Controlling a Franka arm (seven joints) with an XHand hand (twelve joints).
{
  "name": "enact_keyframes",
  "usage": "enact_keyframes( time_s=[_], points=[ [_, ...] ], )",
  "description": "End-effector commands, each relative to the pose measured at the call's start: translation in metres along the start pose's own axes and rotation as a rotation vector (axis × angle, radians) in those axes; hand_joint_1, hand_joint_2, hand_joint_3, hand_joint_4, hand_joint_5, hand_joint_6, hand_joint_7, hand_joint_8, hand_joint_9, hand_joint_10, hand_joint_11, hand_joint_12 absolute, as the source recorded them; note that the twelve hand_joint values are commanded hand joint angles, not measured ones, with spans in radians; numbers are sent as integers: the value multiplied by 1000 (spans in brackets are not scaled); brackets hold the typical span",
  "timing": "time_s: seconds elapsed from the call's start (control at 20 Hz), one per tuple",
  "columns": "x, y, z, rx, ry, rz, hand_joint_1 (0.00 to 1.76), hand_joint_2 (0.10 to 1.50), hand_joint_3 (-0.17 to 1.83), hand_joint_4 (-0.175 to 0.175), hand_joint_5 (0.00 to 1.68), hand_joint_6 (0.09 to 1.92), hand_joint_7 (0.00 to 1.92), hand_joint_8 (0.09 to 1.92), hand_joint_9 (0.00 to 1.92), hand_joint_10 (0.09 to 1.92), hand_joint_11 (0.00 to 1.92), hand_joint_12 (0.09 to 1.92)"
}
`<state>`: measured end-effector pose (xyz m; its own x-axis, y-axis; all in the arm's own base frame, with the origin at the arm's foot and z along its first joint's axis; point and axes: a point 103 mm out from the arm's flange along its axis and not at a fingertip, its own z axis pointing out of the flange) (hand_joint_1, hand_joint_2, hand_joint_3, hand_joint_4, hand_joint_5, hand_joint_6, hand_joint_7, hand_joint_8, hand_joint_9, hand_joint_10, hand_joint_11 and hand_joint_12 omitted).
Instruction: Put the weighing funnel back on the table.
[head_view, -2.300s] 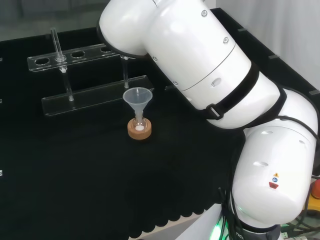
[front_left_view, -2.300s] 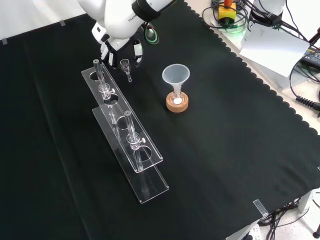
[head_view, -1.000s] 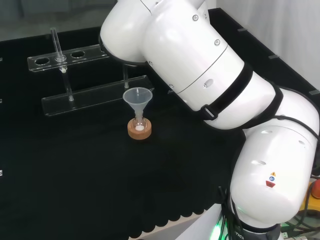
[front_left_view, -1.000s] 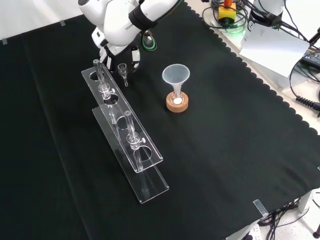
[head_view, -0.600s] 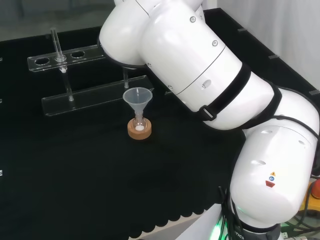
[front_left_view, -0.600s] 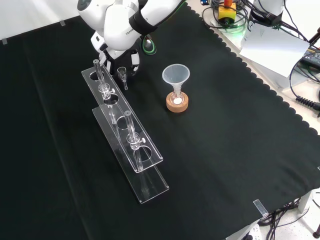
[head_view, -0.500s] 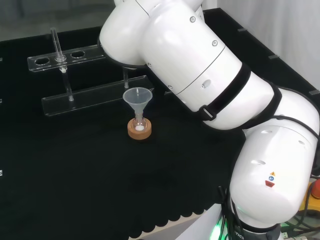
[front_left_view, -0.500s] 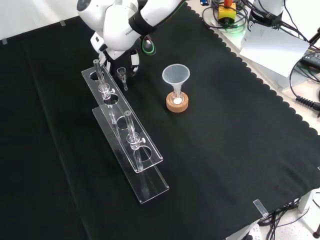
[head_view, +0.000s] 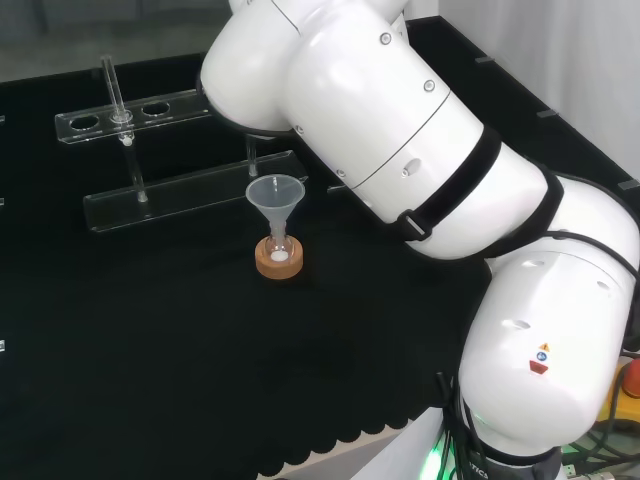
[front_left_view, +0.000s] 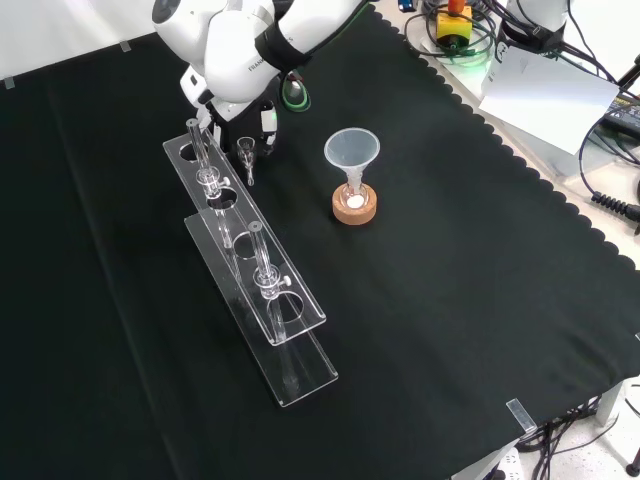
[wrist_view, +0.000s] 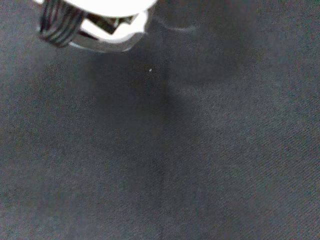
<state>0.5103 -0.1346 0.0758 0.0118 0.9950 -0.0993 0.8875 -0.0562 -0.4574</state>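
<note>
In the front view the black and white hand (front_left_view: 236, 104) hangs under the arm's white link at the top left. Its fingers are curled round the weighing funnel (front_left_view: 245, 152), a small clear piece with its stem pointing down, close over the black cloth. The piece hangs just right of the clear rack's (front_left_view: 250, 262) far end. The big funnel (front_left_view: 351, 150) stands in its small flask on a cork ring (front_left_view: 354, 210), to the right of the hand. In the wrist view a blurred white part of the hand (wrist_view: 100, 15) shows over bare cloth.
The two-tier clear rack (head_view: 190, 190) has upright support posts and empty holes. In the head view the funnel (head_view: 274, 193) stands on its cork ring (head_view: 278, 262), left of the arm's big links (head_view: 400, 150). Cables and a paper sheet (front_left_view: 545, 95) lie beyond the cloth's scalloped edge.
In the front view the hand with the weighing funnel has come down and slightly left, closer to the cloth and the rack's end. The big funnel and rack have not moved.
</note>
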Motion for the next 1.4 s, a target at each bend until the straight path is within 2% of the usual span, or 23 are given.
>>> enact_keyframes(
  time_s=[0.05,0.15,0.3,0.45,0.65,0.8,1.4],
  points=[
    [7,-1,0,31,-40,3,883,709,524,2,710,827,115,716,448,659,359,1293],
    [10,-2,-2,42,-47,9,869,692,537,-28,544,758,45,694,348,687,280,1319],
    [11,-5,-7,69,-39,18,846,676,533,-57,340,481,5,467,185,723,116,1363],
    [11,-12,-11,76,-26,11,817,667,511,-72,256,197,0,219,64,753,16,1363],
    [5,-29,-24,34,-11,11,797,663,489,-78,229,87,0,123,19,764,0,1327],
    [1,-46,-35,8,-8,19,789,660,484,-80,224,87,12,126,22,768,0,1322],
    [10,-115,-69,-82,9,40,771,667,463,-86,289,87,0,534,168,757,19,1408]
  ],
)
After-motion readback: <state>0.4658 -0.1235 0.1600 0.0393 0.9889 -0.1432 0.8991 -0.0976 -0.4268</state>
